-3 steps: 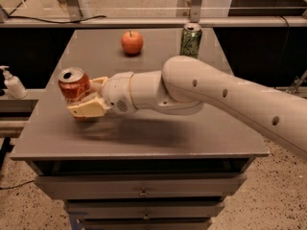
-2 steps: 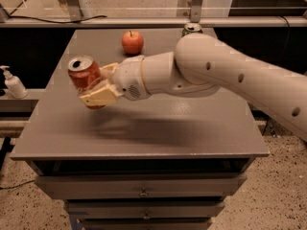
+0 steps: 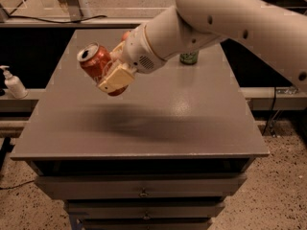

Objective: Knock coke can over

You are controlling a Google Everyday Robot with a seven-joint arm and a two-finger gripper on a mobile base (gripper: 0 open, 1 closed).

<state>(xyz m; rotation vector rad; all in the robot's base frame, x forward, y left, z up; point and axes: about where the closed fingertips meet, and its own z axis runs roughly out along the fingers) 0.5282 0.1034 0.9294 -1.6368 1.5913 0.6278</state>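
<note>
One coke can sits clamped in the hand, tilted and held above the left part of the tabletop, so I judge the next move calls for lowering it onto its side and letting go.

Colour log, 1 view:
- coke can: red body, silver top.
- gripper, above the table's left half, clamped on the coke can: cream fingers.
- arm: white, small dark dots.
- green can: green.
- table: matt grey.
- pump bottle: white.
- floor: speckled beige.
</note>
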